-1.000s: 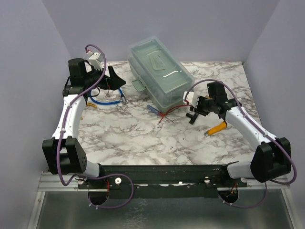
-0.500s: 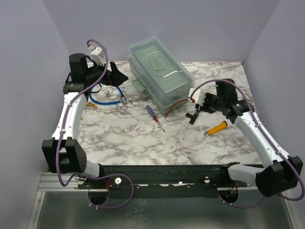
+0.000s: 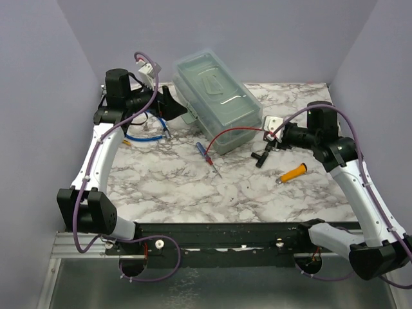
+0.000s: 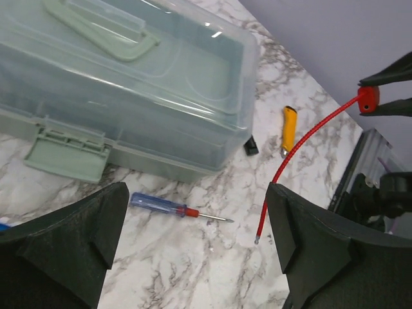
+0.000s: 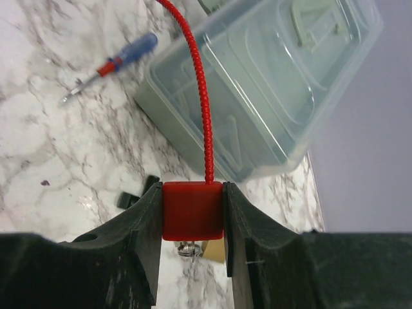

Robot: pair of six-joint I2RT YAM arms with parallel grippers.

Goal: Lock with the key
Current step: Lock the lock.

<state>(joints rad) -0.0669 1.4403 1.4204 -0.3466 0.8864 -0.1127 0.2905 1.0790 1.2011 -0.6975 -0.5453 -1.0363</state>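
Box, one; left fingers splayed, right fingers clamping one red block.

My left tool hangs wide open by the worktop's far-left corner, and my right tool is pinched on a red block near the right edge.

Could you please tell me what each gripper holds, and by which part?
The right gripper pinches the red cable's square red block by its sides; the left gripper holds nothing.
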